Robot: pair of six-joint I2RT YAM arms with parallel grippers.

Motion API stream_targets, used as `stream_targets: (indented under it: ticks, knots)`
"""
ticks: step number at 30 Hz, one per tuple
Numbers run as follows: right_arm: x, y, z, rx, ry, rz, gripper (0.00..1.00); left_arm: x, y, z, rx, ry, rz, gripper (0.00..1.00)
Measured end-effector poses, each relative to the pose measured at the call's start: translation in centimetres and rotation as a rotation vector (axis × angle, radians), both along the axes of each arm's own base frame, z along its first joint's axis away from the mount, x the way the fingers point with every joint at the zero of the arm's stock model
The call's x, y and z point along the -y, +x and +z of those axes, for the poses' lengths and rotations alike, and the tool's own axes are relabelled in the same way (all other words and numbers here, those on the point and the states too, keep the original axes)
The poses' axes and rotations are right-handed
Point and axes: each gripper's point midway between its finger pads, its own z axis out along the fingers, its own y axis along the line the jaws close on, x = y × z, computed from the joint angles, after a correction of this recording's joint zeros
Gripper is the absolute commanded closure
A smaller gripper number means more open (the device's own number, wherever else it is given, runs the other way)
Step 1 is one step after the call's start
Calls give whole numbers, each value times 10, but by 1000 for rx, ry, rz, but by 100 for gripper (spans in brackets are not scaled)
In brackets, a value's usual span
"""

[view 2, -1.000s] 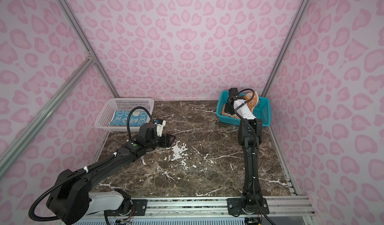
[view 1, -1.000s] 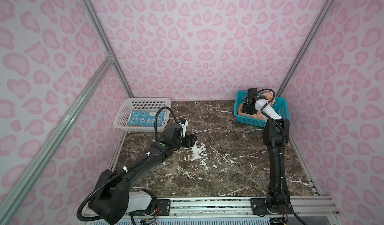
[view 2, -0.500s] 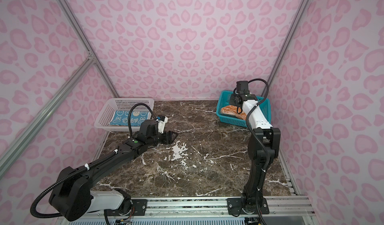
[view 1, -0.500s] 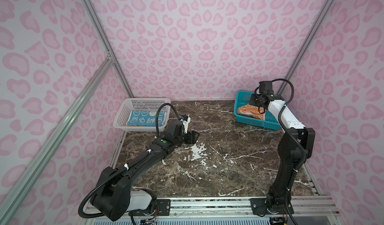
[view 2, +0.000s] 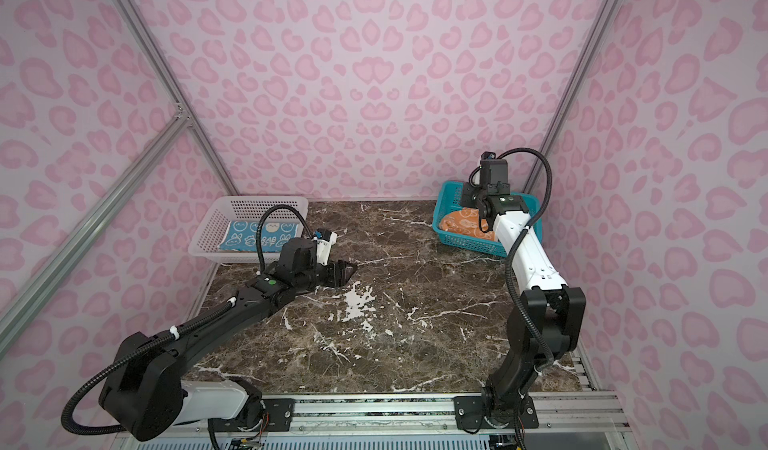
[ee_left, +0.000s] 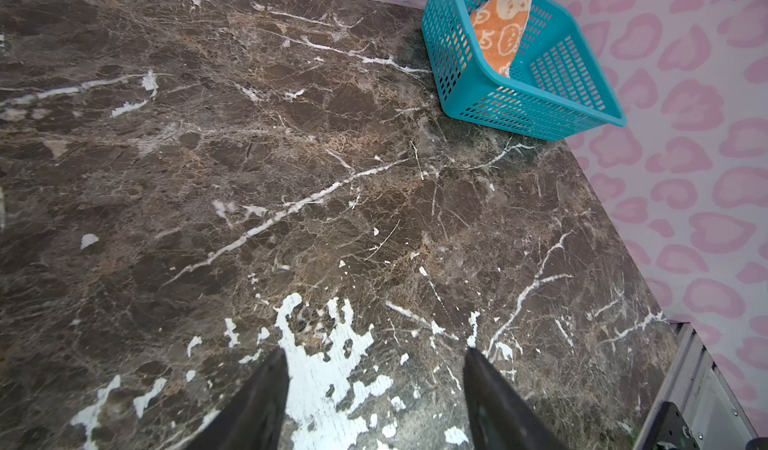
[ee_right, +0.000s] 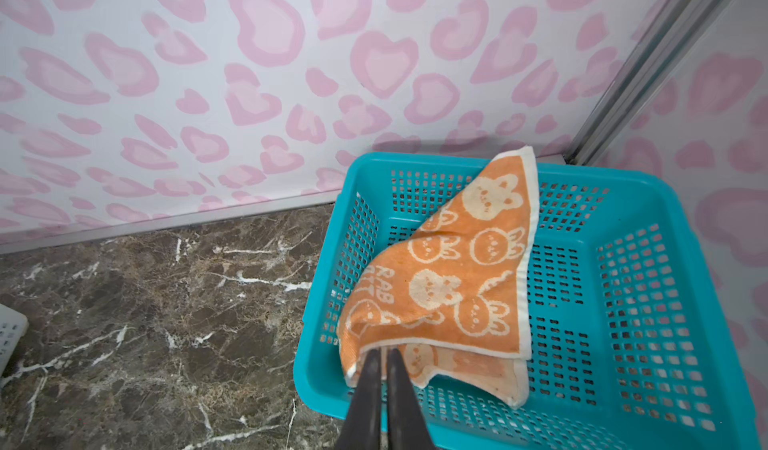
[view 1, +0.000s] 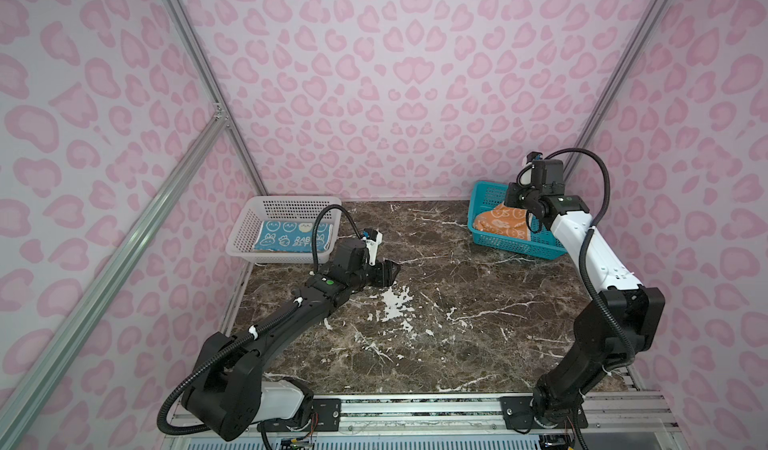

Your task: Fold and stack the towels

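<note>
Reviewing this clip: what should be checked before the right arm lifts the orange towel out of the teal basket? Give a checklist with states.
1. right gripper closed on the folded edge of the orange towel: cannot tell, its fingertips hide what is between them.
2. How much cloth is pinched: cannot tell.
3. Towel free of the teal basket: not ok, one corner leans on its back wall.
4. left gripper open, empty, away from that basket: ok.
5. Middle of the table bare for folding: ok.
6. blue towel lying folded in the white basket: ok.
</note>
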Motion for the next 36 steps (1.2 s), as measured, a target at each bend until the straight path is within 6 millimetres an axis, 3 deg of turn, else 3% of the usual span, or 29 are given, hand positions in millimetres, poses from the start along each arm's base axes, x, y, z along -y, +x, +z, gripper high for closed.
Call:
stream_targets:
  ticks: [5, 17, 23, 31, 36]
  knots:
    - [-3, 6, -46, -120, 1, 6, 62, 1, 1, -1, 0, 1, -1, 32]
    - [5, 42, -126, -298, 16, -21, 20, 3, 2, -7, -14, 11, -5, 32]
    - [15, 54, -167, -367, 64, -39, 14, 4, 2, -12, -32, 22, -7, 32]
    - [3, 71, -204, -403, 135, -12, 9, 5, 5, -15, -37, 31, -3, 32]
    - [11, 79, -228, -470, 117, -63, 18, 5, 5, -18, -42, 35, -2, 32]
